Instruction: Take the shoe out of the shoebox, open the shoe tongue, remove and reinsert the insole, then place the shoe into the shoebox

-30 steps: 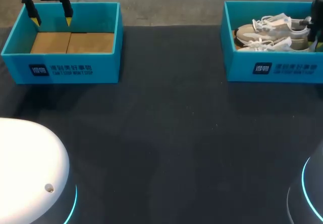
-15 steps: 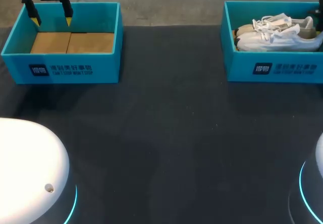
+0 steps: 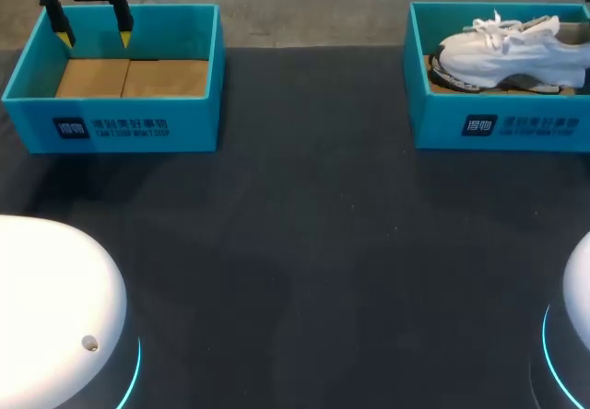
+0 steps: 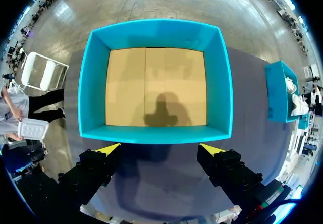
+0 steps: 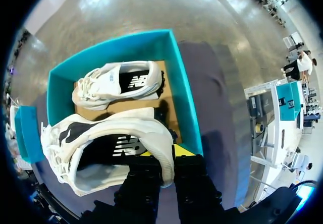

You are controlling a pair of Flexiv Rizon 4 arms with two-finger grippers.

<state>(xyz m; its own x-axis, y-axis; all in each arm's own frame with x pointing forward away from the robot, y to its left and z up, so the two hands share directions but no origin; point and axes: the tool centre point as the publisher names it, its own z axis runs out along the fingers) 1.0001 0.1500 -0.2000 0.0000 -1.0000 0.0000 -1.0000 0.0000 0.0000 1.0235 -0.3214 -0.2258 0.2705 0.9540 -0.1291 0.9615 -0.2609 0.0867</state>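
My right gripper (image 5: 166, 156) pinches the shoe (image 5: 116, 148) by its heel collar, holding it up over the right box (image 3: 498, 125). A second shoe (image 5: 118, 82) lies on its side inside that box. Well apart, my left gripper (image 4: 160, 148) hangs with fingers spread at the edge of the left box (image 3: 120, 125).

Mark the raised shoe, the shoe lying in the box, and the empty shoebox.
raised shoe (image 3: 512, 52), head view, on its white side upper.
shoe lying in the box (image 5: 118, 84), right wrist view, on its dark side panel.
empty shoebox (image 3: 194, 125), head view, on its front wall.
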